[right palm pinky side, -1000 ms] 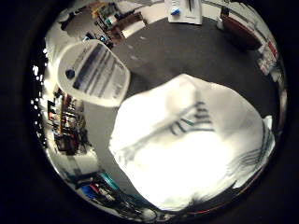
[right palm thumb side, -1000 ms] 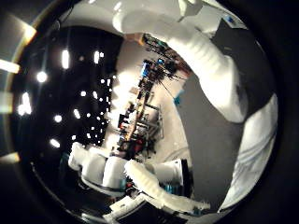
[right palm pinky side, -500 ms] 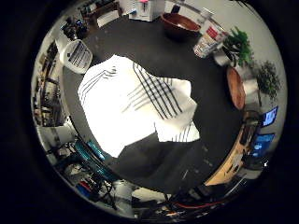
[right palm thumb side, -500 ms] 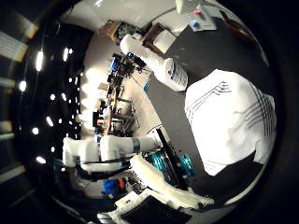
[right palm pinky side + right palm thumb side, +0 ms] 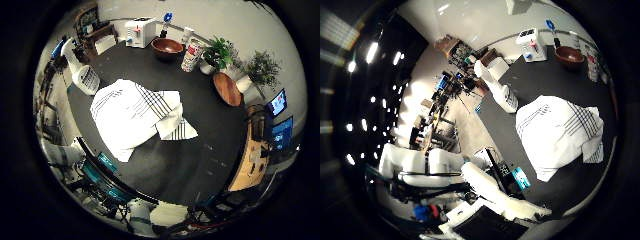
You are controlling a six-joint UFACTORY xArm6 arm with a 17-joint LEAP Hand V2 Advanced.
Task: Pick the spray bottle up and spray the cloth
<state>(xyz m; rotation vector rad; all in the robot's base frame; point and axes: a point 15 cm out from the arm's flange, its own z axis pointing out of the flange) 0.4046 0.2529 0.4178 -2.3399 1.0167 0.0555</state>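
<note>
A white spray bottle [image 5: 85, 76] with a dark-striped label is on the dark table [image 5: 200, 150], near one edge and a short way from the cloth. The cloth [image 5: 131, 117] is white with dark stripes and lies rumpled on the table, one corner folded over. My right hand [image 5: 492, 192] hangs high above the table, well away from both. It is open with nothing in it, and only its white fingers [image 5: 520, 207] and teal parts show at the views' edges.
Along the far side of the table stand a white toaster [image 5: 140, 32], a brown bowl [image 5: 167, 48], a printed canister [image 5: 192, 54] and two potted plants [image 5: 220, 52]. A wooden plate [image 5: 227, 89] lies near them. Monitors [image 5: 278, 105] stand beyond it.
The views have pulled back: the cloth filled the palm view a second ago and is now small and far below. Cloth and bottle have not moved on the table.
</note>
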